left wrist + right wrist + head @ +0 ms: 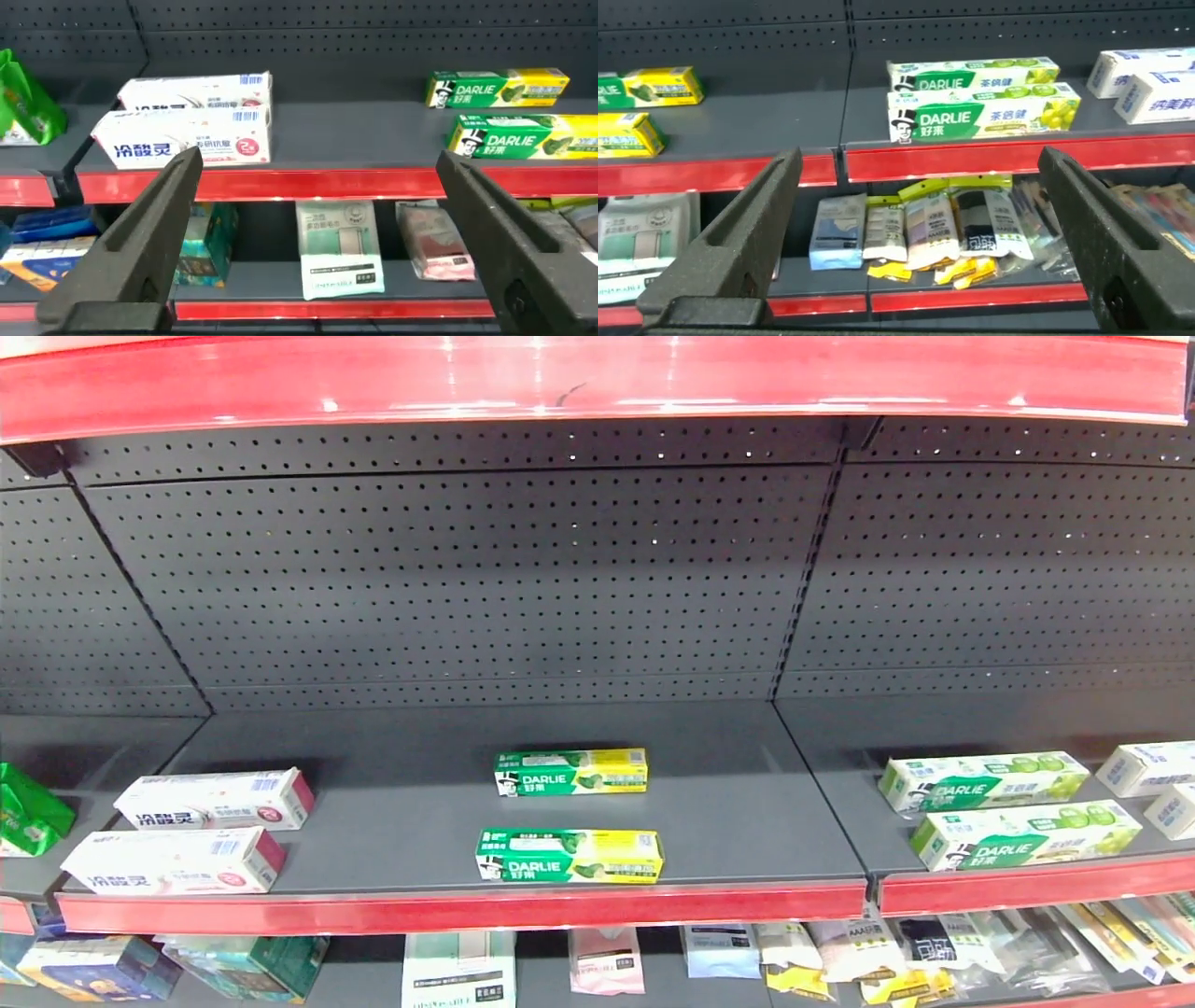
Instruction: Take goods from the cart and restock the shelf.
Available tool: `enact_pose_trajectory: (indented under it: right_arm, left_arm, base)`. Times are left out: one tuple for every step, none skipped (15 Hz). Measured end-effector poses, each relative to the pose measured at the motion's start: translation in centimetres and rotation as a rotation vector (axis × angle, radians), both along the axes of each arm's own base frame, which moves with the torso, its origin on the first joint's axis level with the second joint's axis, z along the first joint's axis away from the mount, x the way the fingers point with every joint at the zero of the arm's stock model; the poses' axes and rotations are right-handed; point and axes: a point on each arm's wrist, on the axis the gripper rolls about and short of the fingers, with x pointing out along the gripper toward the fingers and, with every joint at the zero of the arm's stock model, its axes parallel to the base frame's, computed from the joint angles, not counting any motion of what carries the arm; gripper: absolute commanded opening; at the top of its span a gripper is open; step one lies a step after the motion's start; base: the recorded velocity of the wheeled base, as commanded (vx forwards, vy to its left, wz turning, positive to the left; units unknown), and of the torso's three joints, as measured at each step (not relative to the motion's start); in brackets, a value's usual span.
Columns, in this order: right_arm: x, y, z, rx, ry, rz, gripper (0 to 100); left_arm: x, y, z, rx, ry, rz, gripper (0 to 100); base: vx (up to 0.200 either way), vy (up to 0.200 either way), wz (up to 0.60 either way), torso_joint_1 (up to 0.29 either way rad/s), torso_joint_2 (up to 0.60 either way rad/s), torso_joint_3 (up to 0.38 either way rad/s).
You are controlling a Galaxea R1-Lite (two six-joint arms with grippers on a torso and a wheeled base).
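On the dark grey shelf [728, 803], edged with a red rail [467, 907], a green packet [28, 812] is seen at the far left, in the neighbouring bay. Just beside it, two white-and-red boxes are laid lengthwise, the rear white-and-red box [215, 800] close behind the front white-and-red box [173, 861], which sits at the rail. In the middle of the bay two green-and-yellow toothpaste boxes are placed apart from each other: the rear green-and-yellow box [570, 772] farther in, the front green-and-yellow box [569, 856] near the edge. In the bay to the right, two pale green boxes [983, 780] are set one behind the other, with white boxes [1148, 768] just beyond them at the far right. On the lower shelf [373, 980], boxes are stacked at the left and flat packets [607, 959] are laid out towards the right. The left gripper [320, 157] is held in front of the shelving, clear of the goods — its fingers are spread wide and nothing is gripped between them. The right gripper [922, 154] is likewise spread wide and has hold of nothing — it faces the bay with the pale green boxes.
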Motion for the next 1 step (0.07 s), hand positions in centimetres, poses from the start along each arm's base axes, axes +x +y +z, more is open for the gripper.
enact_pose_trajectory:
  right_arm:
    - [0.00,0.00,0.00,0.000,0.000,0.000,100]
  left_arm:
    - [0.00,0.00,0.00,0.000,-0.001,-0.001,100]
  base:
    - [0.000,0.000,0.00,0.000,0.00,0.000]
